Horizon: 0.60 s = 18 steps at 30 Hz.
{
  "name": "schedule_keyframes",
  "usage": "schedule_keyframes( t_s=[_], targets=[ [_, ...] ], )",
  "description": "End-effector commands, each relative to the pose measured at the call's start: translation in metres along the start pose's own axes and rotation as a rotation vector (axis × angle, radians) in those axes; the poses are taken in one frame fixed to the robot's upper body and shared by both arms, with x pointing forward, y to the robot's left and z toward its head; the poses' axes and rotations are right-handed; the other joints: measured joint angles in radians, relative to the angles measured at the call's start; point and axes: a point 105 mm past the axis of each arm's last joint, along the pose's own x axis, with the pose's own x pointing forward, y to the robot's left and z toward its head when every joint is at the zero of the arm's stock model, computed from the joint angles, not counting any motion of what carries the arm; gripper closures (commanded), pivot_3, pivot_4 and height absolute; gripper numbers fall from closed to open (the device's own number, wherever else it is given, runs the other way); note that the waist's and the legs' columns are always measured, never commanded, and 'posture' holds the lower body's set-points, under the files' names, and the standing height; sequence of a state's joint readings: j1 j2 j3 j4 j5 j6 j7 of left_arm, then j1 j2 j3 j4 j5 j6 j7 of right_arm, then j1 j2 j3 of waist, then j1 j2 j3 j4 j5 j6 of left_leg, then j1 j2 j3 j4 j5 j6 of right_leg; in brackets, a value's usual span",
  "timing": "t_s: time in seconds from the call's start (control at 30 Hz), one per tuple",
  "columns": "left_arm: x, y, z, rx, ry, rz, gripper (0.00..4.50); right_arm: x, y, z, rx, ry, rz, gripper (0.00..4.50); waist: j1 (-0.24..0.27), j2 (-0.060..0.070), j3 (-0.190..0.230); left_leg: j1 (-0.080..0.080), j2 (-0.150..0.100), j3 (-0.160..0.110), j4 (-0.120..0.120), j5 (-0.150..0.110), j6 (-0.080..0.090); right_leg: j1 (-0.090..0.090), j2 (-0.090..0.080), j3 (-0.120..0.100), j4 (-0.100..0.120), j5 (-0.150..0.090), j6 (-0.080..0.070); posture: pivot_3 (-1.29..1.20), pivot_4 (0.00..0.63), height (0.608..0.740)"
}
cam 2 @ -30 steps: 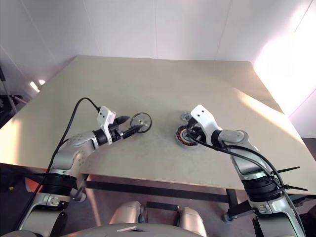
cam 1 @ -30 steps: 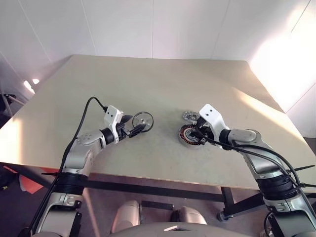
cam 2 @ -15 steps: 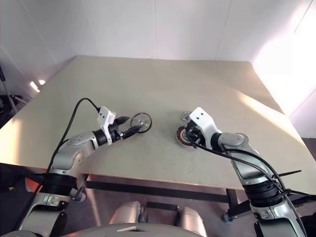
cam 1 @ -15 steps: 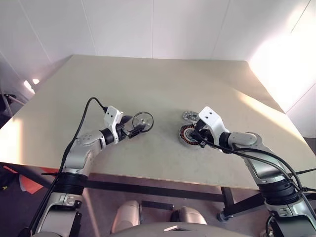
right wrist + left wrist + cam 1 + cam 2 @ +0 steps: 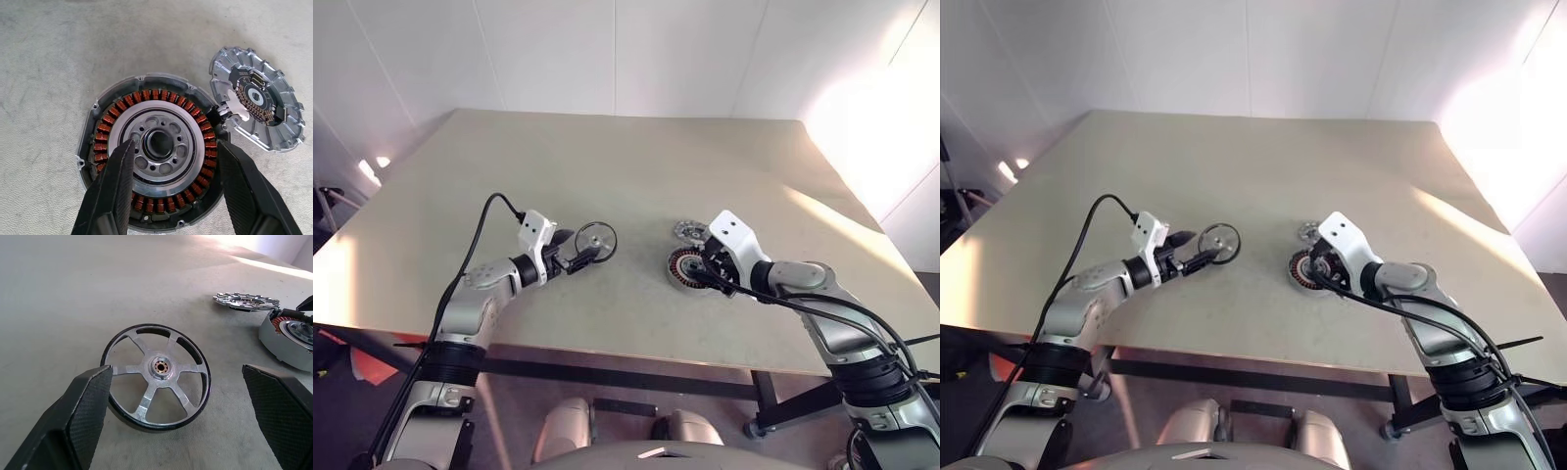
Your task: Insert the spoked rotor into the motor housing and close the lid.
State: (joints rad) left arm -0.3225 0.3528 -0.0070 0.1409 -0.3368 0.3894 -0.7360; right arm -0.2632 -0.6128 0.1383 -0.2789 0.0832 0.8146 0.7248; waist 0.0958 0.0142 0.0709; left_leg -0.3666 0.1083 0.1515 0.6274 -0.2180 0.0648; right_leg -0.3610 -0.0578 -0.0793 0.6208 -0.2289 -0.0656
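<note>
on the beige counter (image 5: 607,157), my left gripper (image 5: 176,431) gapes empty around the rotor (image 5: 156,377); my right gripper (image 5: 171,191) hangs open over the housing (image 5: 151,156), lid (image 5: 257,105) beside it. a skewed pinch could flick the rotor away.

The table (image 5: 73,293) is showing a matt, finely grained beige top. The spoked rotor (image 5: 155,376) is gleaming with bright brushed metal spokes inside a glossy black rim, a small brass-coloured bush shining at its hub. The motor housing (image 5: 151,152) is presenting dull cast grey metal, its copper-red windings glinting around a smooth machined steel centre. The lid (image 5: 257,105) is looking like satin grey cast metal. The left pincer's fingers (image 5: 80,416) are displaying a woven, carbon-fibre-like black texture; the right pincer's fingers (image 5: 115,191) are showing the same woven black texture.
</note>
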Motion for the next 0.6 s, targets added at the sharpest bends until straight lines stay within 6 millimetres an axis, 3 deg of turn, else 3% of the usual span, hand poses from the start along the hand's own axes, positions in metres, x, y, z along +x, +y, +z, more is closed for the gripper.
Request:
schedule_keyframes(
  t_s=[0.03, 0.07, 0.17, 0.4, 0.6],
  targets=[
    [0.0, 0.002, 0.017, 0.046, -0.047, -0.003, 0.0, -0.005, -0.001, 0.022, -0.041, -0.071, -0.001, 1.49, 0.0, 0.0, 0.0, 0.0, 0.0, 0.0, 0.0, 0.0, 0.0, 0.0, 0.0, 0.0, 0.0, 0.0, 0.0, 0.0, 0.0, 0.74],
    [0.0, 0.002, 0.017, 0.046, -0.047, -0.002, 0.0, -0.005, -0.003, 0.023, -0.037, -0.072, -0.01, 1.49, 0.0, 0.0, 0.0, 0.0, 0.0, 0.0, 0.0, 0.0, 0.0, 0.0, 0.0, 0.0, 0.0, 0.0, 0.0, 0.0, 0.0, 0.74],
    [0.0, 0.002, 0.016, 0.045, -0.045, -0.002, 0.0, -0.004, -0.011, 0.023, -0.023, -0.073, -0.044, 2.11, 0.0, 0.0, 0.0, 0.0, 0.0, 0.0, 0.0, 0.0, 0.0, 0.0, 0.0, 0.0, 0.0, 0.0, 0.0, 0.0, 0.0, 0.74],
    [0.0, 0.003, 0.015, 0.044, -0.043, 0.004, 0.0, -0.002, -0.02, 0.02, 0.003, -0.066, -0.067, 4.47, 0.0, 0.0, 0.0, 0.0, 0.0, 0.0, 0.0, 0.0, 0.0, 0.0, 0.0, 0.0, 0.0, 0.002, -0.003, 0.0, 0.0, 0.74],
    [-0.001, 0.004, 0.014, 0.042, -0.038, 0.009, 0.0, -0.001, -0.01, 0.016, -0.01, -0.054, -0.018, 4.47, 0.0, 0.0, 0.0, 0.0, 0.0, 0.0, 0.0, 0.0, 0.0, 0.0, 0.0, 0.0, 0.0, 0.002, -0.003, 0.0, 0.0, 0.74]
  ],
)
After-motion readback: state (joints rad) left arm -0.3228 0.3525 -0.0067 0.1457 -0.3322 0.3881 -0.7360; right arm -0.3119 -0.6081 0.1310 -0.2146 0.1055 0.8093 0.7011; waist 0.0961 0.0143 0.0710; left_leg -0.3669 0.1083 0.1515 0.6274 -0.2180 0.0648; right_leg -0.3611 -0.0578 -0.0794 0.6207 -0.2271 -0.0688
